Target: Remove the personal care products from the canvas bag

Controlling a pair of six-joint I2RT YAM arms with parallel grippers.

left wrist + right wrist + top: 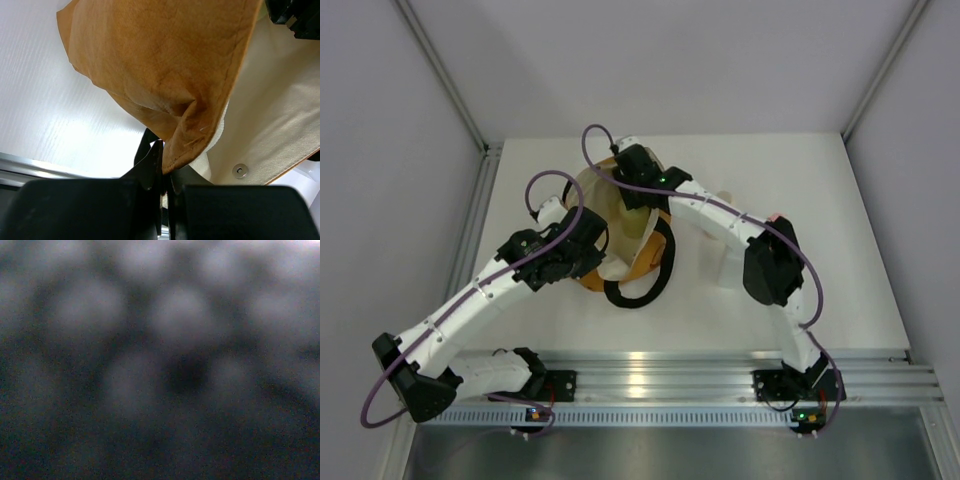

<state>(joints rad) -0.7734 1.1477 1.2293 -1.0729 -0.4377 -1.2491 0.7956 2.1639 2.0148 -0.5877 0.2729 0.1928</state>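
Note:
The canvas bag (603,207) stands open mid-table, tan outside (160,65) and cream inside. My left gripper (165,167) is shut on the bag's near rim, pinching the tan edge between its black fingers. My right gripper (634,196) reaches down into the bag's mouth from the far side. Its wrist view is dark and blurred, so its fingers and anything between them are hidden. A pale green bottle (640,228) shows inside the bag just below that gripper. A pale bottle-like shape (724,196) and a pink bit (775,217) lie on the table behind the right arm.
The bag's black loop strap (645,291) trails onto the table in front of it. A metal snap (240,171) sits on the cream lining. The white table (840,260) ends at an aluminium rail (660,375) near the arm bases; grey walls close both sides.

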